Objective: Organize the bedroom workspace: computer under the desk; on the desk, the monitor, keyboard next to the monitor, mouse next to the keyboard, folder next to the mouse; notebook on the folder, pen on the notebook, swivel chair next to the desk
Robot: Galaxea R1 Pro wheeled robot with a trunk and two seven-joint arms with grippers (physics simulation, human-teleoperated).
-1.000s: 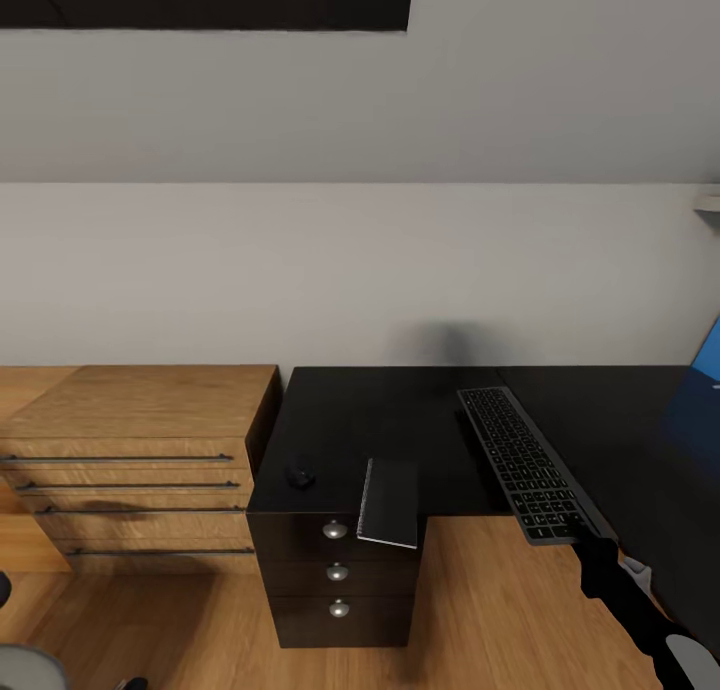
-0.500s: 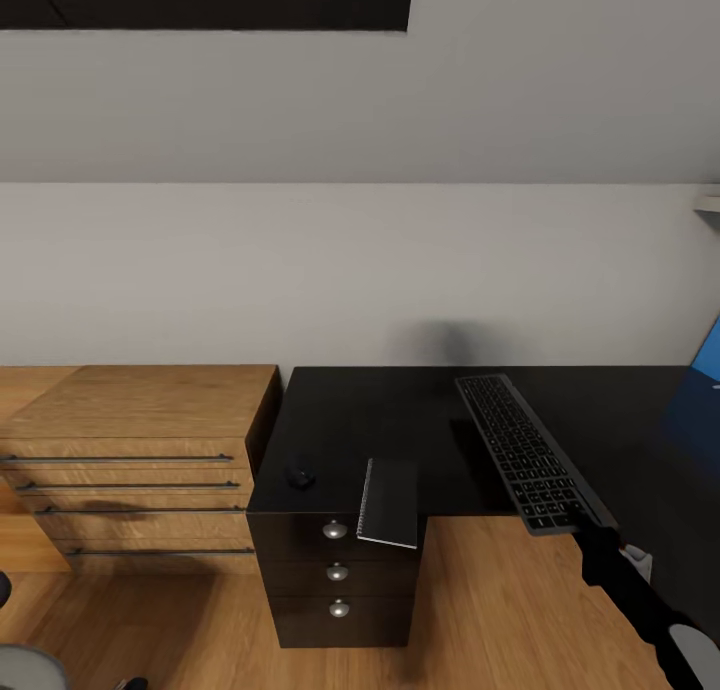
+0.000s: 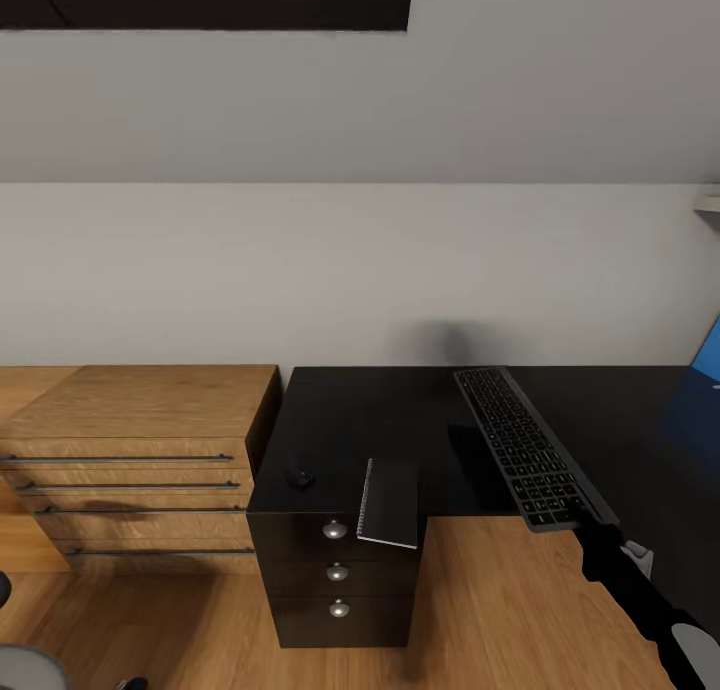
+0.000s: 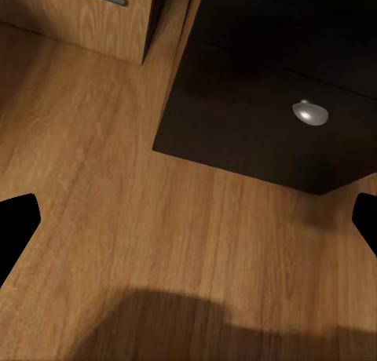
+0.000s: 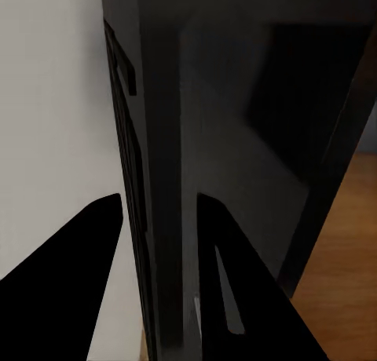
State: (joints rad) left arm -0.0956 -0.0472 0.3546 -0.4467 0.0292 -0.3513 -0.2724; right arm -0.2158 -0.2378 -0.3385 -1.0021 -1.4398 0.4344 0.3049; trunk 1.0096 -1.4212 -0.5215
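My right gripper (image 3: 578, 526) was clamped on the near end of the keyboard (image 3: 520, 445), holding it above the desk (image 3: 400, 420) with its far end reaching toward the back wall and a shadow under it on the black top. In the right wrist view the keyboard (image 5: 161, 180) ran edge-on between the two black fingers (image 5: 71, 282), which pressed against either face of it. Near the desk's front left corner I saw the small dark mouse (image 3: 300, 477), and just beside it the notebook (image 3: 390, 502) lay with its near edge overhanging the drawers with round silver knobs (image 3: 335, 530). The light wooden drawer unit (image 3: 140, 450) stood against the desk's left side. My left gripper (image 4: 188, 220) hung spread wide over the wooden floor (image 4: 118, 220), grasping nothing, near the desk's lowest drawer knob (image 4: 310, 112).
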